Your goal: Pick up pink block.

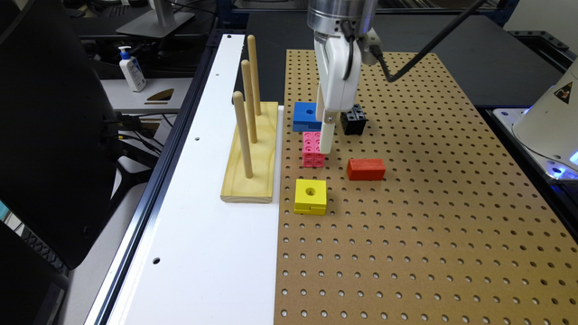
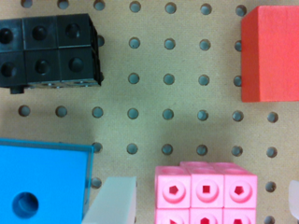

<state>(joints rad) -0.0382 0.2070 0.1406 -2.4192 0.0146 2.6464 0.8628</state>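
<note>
On the pegboard (image 1: 406, 225), pink block (image 1: 312, 149) lengthwise below open pincer (image 1: 321, 135) fingers.

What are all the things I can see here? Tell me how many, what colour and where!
pink block: one, bright pink, on the pegboard, between the blue and yellow blocks
blue block: one, blue, behind the pink block
black cube: one, black, to the exterior view's right of the blue block
red block: one, red-orange, to the exterior view's right of the pink block
yellow block: one, yellow, nearest the camera
peg stand: one, pale wood, three upright pegs, on the white board
pegboard: one, brown
bottle: one, white and blue, far left
gripper: one, white, open, above the pink block
</note>
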